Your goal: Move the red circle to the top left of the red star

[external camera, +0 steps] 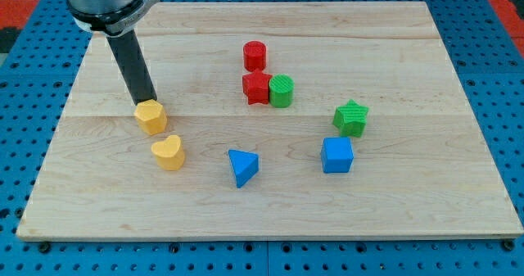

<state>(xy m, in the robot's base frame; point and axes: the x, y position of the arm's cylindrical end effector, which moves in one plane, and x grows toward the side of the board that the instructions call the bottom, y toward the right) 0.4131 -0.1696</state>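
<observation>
The bench (458, 79) is wide. There is no hand here — only my tip (146, 103), seemingly touching the yellow hexagon (151, 116), well apart from the red circle (255, 56), which sits just above the red star (256, 88). A careless push could knock the star, or the green cylinder (281, 91) against it.

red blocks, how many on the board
2. The red circle sits toward the view's top, and the red star is just below it, touching the green circle. None appears hidden.
</observation>
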